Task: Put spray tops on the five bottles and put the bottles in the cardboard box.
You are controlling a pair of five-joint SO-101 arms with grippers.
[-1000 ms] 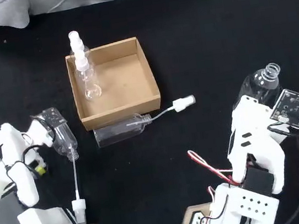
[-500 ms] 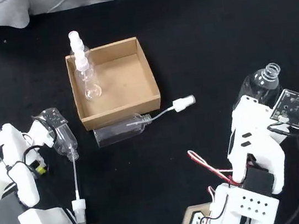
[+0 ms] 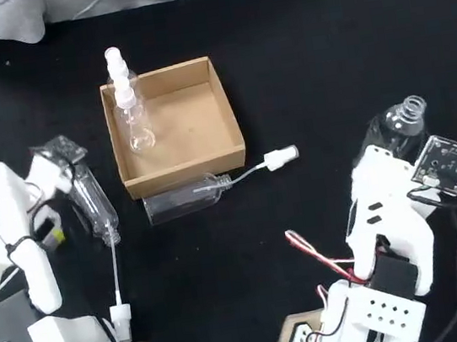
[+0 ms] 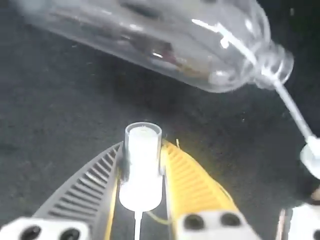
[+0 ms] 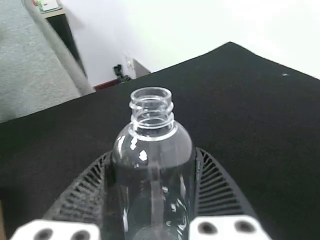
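Left wrist view: the left pincer [image 4: 142, 150] is clamped on a white spray top [image 4: 142, 172], pinched between its grey and yellow jaws. Just beyond it a clear bottle [image 4: 150, 35] lies on the black tabletop [image 4: 55, 115], with a thin tube running out of its neck to a loose top [image 4: 312, 156] that is not seated. In the right wrist view the right pincer [image 5: 152, 157] grips an open bottle [image 5: 151, 150], its threaded neck bare and pointing away from the wrist. The high view shows the two arms well apart. The cardboard box [image 3: 182, 176] sits between and beyond them with two capped bottles [image 3: 130, 108] against one wall, and a fourth bottle [image 3: 186, 200] lies just in front of it, its pulled-out top [image 3: 281, 158] at the end of its tube. The step in hand looks like fitting the held spray top to the open bottle. That calls for bringing the arms together, lining the top up with the neck and seating it. Three bottles are left to cap and box.
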